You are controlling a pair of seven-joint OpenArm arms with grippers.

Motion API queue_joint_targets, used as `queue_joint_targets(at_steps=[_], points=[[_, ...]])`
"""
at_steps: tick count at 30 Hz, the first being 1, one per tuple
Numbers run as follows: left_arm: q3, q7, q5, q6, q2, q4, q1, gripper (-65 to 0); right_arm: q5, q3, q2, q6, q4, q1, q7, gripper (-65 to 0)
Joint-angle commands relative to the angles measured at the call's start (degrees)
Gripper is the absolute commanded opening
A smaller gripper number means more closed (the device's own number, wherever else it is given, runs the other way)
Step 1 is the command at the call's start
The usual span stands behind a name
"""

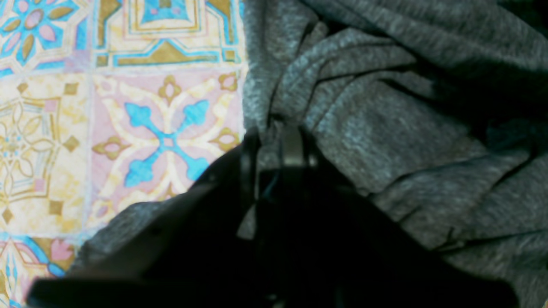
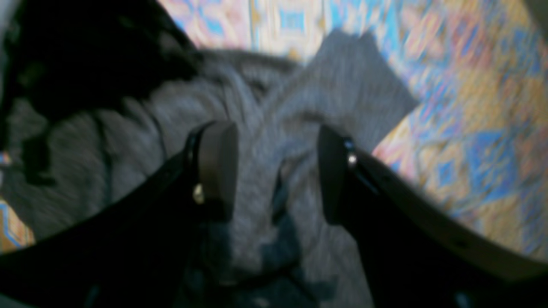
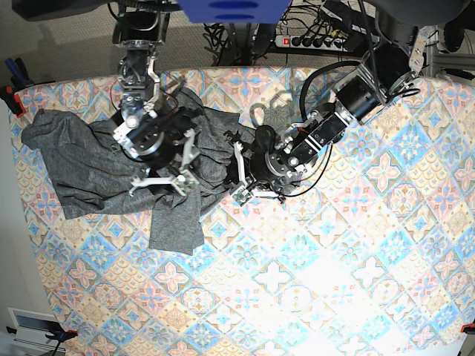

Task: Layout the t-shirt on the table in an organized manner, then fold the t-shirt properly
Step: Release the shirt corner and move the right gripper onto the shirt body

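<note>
The dark-grey t-shirt (image 3: 82, 159) lies crumpled on the left part of the patterned table (image 3: 334, 259), with one flap hanging toward the front. My left gripper (image 1: 274, 132) is shut on a bunched fold at the t-shirt's (image 1: 385, 128) edge, beside bare table (image 1: 162, 128). In the base view this left gripper (image 3: 236, 174) sits at the garment's right side. My right gripper (image 2: 276, 167) hovers open over rumpled t-shirt (image 2: 265, 107) fabric, nothing clamped between its fingers (image 2: 218, 167). From the base camera the right gripper (image 3: 165, 178) is above the garment's middle.
Cables and a power strip (image 3: 312, 37) lie beyond the table's far edge. The table's left edge (image 3: 13, 148) runs close to the t-shirt's sleeve. The two arms stand close together over the shirt. Patterned cloth (image 2: 471, 107) shows to the right of the right gripper.
</note>
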Motion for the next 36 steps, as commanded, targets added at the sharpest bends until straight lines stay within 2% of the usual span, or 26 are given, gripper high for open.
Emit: queue_joint_targets(at_steps=[1,4,10,14,21,24,28,36], points=[[0.1,1.6,-0.1,-0.7,0.1,0.5,-0.4,-58.3,2.0,0.5,0.2,-0.2,0.2,0.9,1.2,-36.7],[0.1,1.6,-0.1,-0.7,0.1,0.5,-0.4,-58.3,4.3,1.6,0.2,-0.2,-1.4,0.9,1.9,-36.7],[0.1,1.7,-0.1,-0.7,0.2,0.5,-0.4,-58.3,4.5,1.6,0.2,-0.2,-6.1,0.9,6.4,-36.7],[0.1,1.7,-0.1,-0.7,0.2,0.5,-0.4,-58.3,4.5,1.3,0.2,-0.2,-8.9,1.1,6.5,-36.7],[0.1,1.7,-0.1,-0.7,0.2,0.5,-0.4,-58.3,4.5,1.7,0.3,-0.2,-10.5,9.2,6.5,-36.7],[0.1,1.7,-0.1,-0.7,0.2,0.5,-0.4,-58.3,4.5,1.7,0.4,-0.2,-10.8,9.3,6.5,-37.3],[0.1,1.7,-0.1,-0.7,0.2,0.5,-0.4,-58.3,4.5,1.7,0.4,-0.2,-10.9,9.3,6.5,-41.2],[0.1,1.7,-0.1,-0.7,0.2,0.5,-0.4,-58.3,4.5,1.5,0.4,-0.2,-14.0,9.3,6.5,-41.4]])
